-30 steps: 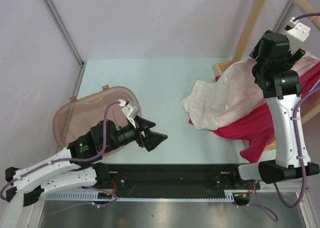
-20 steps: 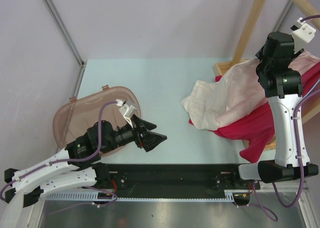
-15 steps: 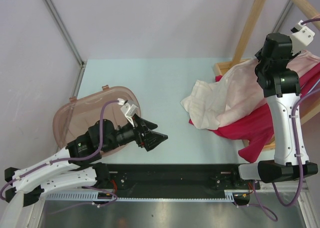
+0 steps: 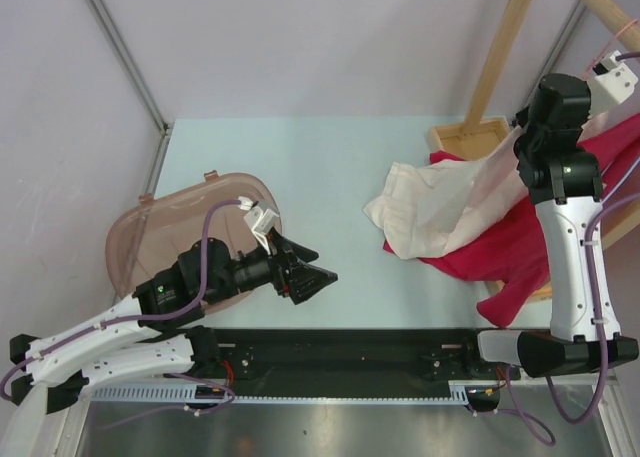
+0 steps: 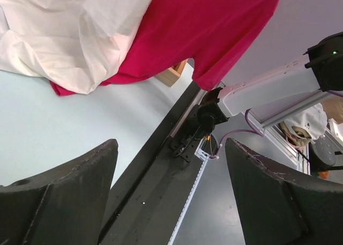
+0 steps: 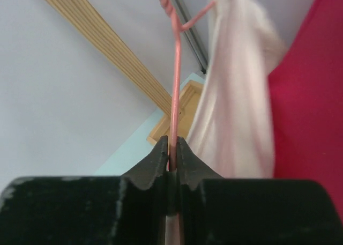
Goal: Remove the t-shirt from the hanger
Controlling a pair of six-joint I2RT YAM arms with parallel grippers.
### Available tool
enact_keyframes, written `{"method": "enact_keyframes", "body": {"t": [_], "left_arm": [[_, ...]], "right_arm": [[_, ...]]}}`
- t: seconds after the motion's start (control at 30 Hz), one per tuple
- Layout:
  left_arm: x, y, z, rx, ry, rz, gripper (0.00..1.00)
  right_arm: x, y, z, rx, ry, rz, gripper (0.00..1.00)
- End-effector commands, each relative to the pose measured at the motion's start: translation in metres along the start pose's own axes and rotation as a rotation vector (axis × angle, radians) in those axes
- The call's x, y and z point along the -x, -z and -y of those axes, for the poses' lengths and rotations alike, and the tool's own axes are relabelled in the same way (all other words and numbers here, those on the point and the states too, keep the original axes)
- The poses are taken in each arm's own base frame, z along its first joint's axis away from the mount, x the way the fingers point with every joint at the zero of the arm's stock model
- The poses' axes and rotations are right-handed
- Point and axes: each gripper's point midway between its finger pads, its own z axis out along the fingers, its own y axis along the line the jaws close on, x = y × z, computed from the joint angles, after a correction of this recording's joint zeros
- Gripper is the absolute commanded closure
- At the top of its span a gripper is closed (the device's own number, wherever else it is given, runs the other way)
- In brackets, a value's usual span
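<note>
right gripper: right gripper (image 6: 172,146) was pressed together on the hanger (image 6: 175,84), pinching the thin pink wire just below the twisted neck. Top view put it raised at 2 o'clock of the table (image 4: 300,167).
hanger: wire ran straight up from the jaws. One shoulder bent off toward 1 o'clock in the wrist view and went into the fabric. Hook was out of the wrist view, but top view showed the wire running up to the wooden rod at the top right.
t-shirt: pale t-shirt (image 4: 435,212) hung from that shoulder and draped down to the table at 3 o'clock, lower half bunched on the surface. Not off the hanger yet, by my read.
red cloth: red cloth (image 4: 520,247) lay under and beside the t-shirt, touching it, trailing toward 4 o'clock.
left gripper: left gripper (image 5: 169,154) was spread wide and held nothing, at 7 o'clock, well apart from the clothes, beside a brown lid (image 4: 150,227).
risk 1: thin wire in a flat pinch could rotate or slip if the t-shirt's weight pulled sideways.
risk 2: nothing held the fabric, so lifting the hanger alone would likely drag the t-shirt along, not free it.
risk 3: red cloth could snag and get hauled up too, or catch the wooden frame (image 4: 500,52) at 1 o'clock.
</note>
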Motion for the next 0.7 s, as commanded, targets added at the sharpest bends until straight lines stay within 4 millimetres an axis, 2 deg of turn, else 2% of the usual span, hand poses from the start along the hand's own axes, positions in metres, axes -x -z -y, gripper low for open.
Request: {"method": "enact_keyframes", "body": {"t": [0.0,0.03,0.13,0.27,0.37,0.57,0.67], "left_arm": [[0.008,0.002,0.011,-0.042,0.008,0.018,0.14],[0.007,0.002,0.011,-0.04,0.008,0.015,0.14],[0.009,0.004,0.009,-0.03,-0.006,0.02,0.14],[0.014,0.005,0.009,-0.021,-0.024,0.028,0.14],[0.015,0.005,0.009,-0.022,-0.026,0.03,0.14],[0.009,-0.001,0.008,-0.021,-0.012,0.017,0.14],[0.009,-0.001,0.007,-0.019,-0.012,0.013,0.14]], "right_arm": [[0.043,0.021,-0.027,0.137,-0.078,0.112,0.95],[0.047,0.026,-0.033,0.155,-0.078,0.12,0.99],[0.054,0.036,-0.042,0.2,-0.091,0.126,1.0],[0.052,0.059,-0.065,0.297,-0.07,0.105,1.0],[0.05,0.074,-0.073,0.319,-0.04,0.114,1.0],[0.063,0.084,-0.059,0.266,-0.002,0.162,1.0],[0.071,0.081,-0.052,0.217,0.021,0.2,1.0]]}}
